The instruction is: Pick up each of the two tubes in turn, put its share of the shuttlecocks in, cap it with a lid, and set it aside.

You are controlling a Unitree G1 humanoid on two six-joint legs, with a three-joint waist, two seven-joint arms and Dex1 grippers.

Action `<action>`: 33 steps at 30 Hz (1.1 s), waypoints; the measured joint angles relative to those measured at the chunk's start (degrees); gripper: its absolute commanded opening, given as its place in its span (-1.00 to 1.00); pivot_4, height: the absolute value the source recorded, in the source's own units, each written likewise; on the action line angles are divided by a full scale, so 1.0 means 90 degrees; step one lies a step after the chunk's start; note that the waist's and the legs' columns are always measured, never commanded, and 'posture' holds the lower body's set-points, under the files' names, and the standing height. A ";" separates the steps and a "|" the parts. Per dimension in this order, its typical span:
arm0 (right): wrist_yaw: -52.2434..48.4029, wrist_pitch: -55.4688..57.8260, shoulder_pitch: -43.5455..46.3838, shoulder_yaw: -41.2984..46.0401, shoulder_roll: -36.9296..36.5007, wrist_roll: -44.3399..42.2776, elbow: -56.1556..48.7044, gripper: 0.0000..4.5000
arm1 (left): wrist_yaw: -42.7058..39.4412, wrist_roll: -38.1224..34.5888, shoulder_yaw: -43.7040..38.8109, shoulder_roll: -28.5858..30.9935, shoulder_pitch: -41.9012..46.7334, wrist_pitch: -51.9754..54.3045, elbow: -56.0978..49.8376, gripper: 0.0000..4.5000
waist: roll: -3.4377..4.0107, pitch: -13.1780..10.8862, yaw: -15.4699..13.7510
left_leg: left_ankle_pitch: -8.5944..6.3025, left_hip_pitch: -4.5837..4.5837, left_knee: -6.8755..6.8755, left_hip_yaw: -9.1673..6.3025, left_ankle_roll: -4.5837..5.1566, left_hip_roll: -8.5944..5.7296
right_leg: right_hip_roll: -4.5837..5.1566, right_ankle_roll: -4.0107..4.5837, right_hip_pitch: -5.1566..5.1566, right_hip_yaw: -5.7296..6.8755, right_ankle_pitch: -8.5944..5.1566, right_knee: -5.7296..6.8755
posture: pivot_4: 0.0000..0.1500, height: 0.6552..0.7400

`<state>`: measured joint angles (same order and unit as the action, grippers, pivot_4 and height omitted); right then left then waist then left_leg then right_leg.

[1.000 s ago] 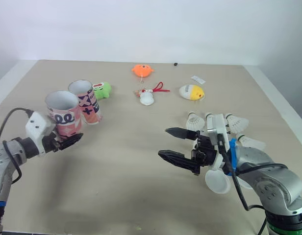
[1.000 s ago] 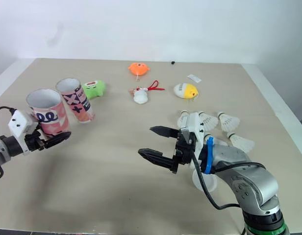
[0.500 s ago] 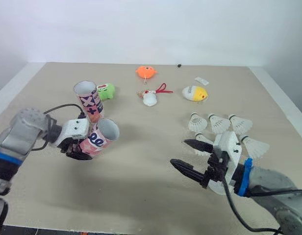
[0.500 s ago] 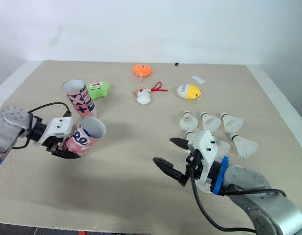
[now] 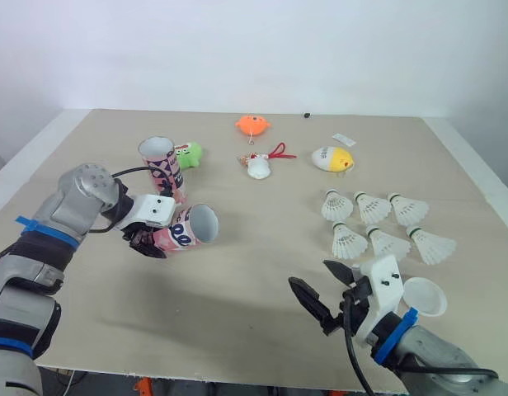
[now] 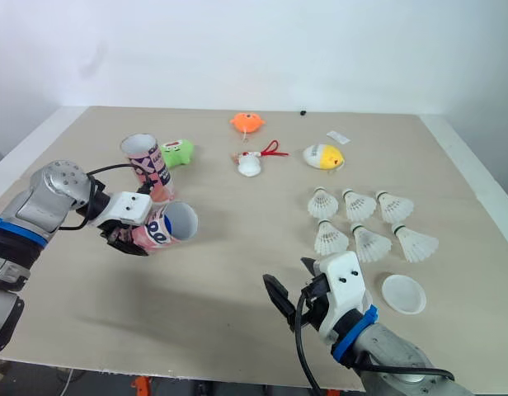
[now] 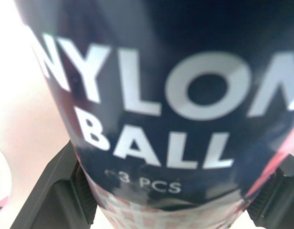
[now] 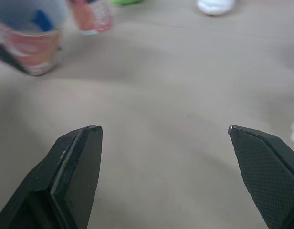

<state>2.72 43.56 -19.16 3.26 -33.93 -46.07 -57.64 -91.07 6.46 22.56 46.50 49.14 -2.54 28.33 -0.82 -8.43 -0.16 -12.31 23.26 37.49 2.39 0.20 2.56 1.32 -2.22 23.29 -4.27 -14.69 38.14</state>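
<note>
Pink printed cardboard tube (image 5: 181, 237) looks light and crushable, so we keep our left hand (image 5: 157, 240) pinching its base gently; right hand (image 5: 321, 289) spread, empty.

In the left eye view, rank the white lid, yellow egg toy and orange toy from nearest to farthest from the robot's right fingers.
1. The white lid, on the table just right of the right gripper.
2. The yellow egg toy, farther ahead, mid-table.
3. The orange toy, near the far edge.
</note>
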 measured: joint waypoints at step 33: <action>-0.0289 0.0274 0.0715 -0.0135 0.0658 0.2267 0.1336 1.00 | -0.0060 -0.0728 -0.0229 -0.0118 -0.0802 0.1588 -0.1902 0.54 | -0.0009 0.0003 -0.0015 | -0.0011 0.0114 0.0003 -0.0087 0.0027 -0.0099 | 0.0010 -0.0088 -0.0001 0.0011 -0.0057 -0.0011 | 1.00 1.00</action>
<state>0.12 46.02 -12.72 2.05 -28.01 -25.67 -45.62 -91.61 -0.09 20.50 45.44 41.93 11.75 11.22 -0.90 -8.40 -0.29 -12.41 24.29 37.51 1.61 0.44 1.66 1.41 -3.02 23.28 -4.17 -15.20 38.04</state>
